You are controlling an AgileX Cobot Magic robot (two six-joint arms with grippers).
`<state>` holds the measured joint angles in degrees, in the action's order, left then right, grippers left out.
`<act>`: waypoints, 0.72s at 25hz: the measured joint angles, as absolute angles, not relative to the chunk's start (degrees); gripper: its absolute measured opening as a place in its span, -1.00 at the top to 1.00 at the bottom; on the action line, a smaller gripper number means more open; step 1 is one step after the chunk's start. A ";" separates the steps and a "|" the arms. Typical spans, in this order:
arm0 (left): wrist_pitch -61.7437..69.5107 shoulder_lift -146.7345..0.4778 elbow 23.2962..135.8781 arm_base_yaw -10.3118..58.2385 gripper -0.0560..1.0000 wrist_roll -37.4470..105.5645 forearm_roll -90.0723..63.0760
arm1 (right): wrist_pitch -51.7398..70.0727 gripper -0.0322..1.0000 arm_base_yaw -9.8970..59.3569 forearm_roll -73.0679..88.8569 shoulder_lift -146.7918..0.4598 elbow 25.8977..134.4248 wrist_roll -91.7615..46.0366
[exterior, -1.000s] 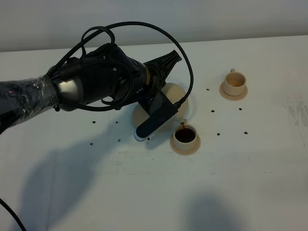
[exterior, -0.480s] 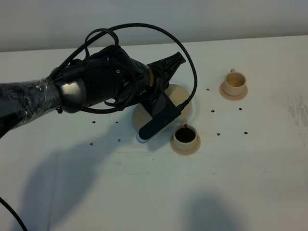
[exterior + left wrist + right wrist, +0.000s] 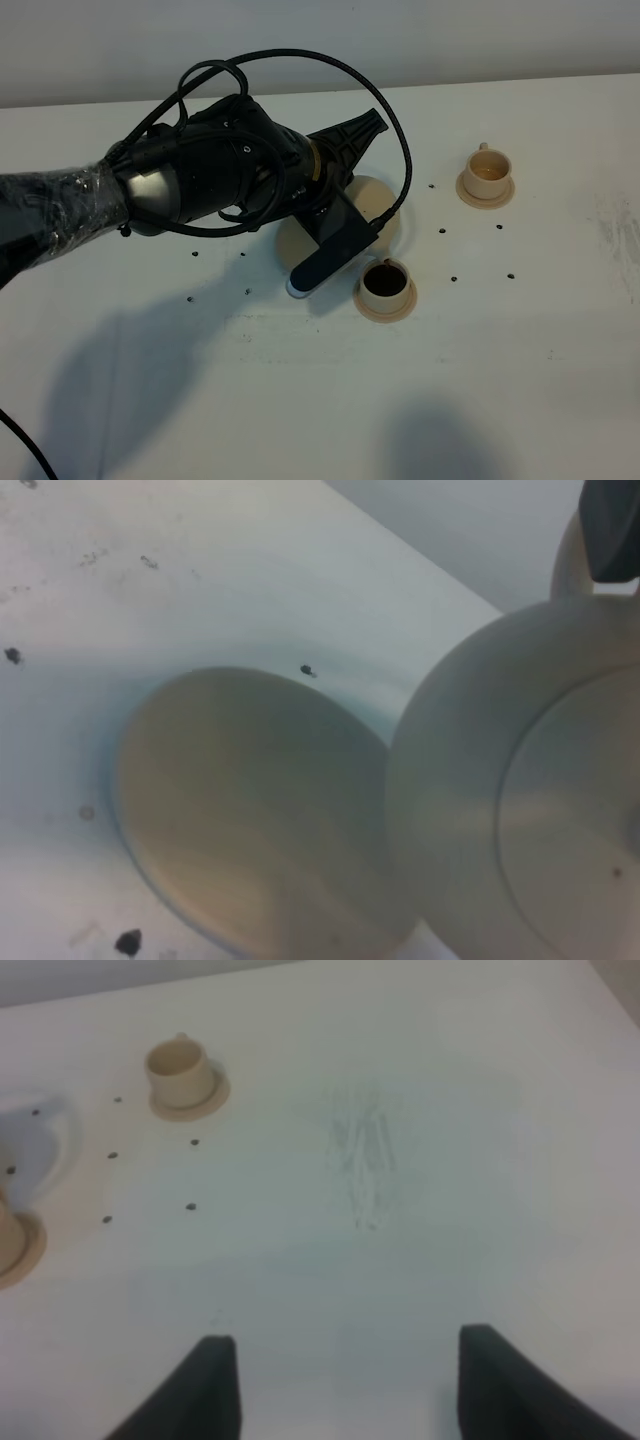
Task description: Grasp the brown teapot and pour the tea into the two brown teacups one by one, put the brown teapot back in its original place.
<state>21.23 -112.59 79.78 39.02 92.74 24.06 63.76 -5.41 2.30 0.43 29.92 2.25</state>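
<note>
My left gripper (image 3: 352, 135) is shut on the loop handle of the brown teapot (image 3: 372, 196), and one dark finger (image 3: 610, 530) shows against that handle. The arm hides most of the tilted teapot (image 3: 520, 810), whose spout side hangs over the near teacup (image 3: 385, 284). Dark tea fills this cup. The far teacup (image 3: 487, 175) on its saucer looks pale inside, and the right wrist view also shows this far teacup (image 3: 180, 1065). Under the pot lies the flat round tray (image 3: 250, 810), partly seen as the tray (image 3: 288, 240) beside the arm. My right gripper (image 3: 345, 1385) is open above bare table.
The white table (image 3: 520, 380) carries small dark specks around the cups and a faint scuffed patch (image 3: 365, 1165) to the right. A black cable (image 3: 300, 55) loops above the left arm. The arm's shadow falls on the table at the front left.
The left arm with the teapot has shifted slightly right and down toward the near cup. The right gripper has not moved.
</note>
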 joint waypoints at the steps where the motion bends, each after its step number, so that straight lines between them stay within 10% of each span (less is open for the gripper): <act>1: 21.39 -112.59 79.78 39.02 0.72 92.16 23.01 | 63.76 0.03 -5.41 2.30 0.43 29.92 2.25; 18: 34.26 -109.00 79.78 34.98 0.72 83.52 4.78 | 63.76 0.03 -5.41 2.30 0.43 29.92 2.23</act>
<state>34.26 -109.00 79.78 34.98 83.52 4.78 63.76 -5.41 2.30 0.43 29.92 2.23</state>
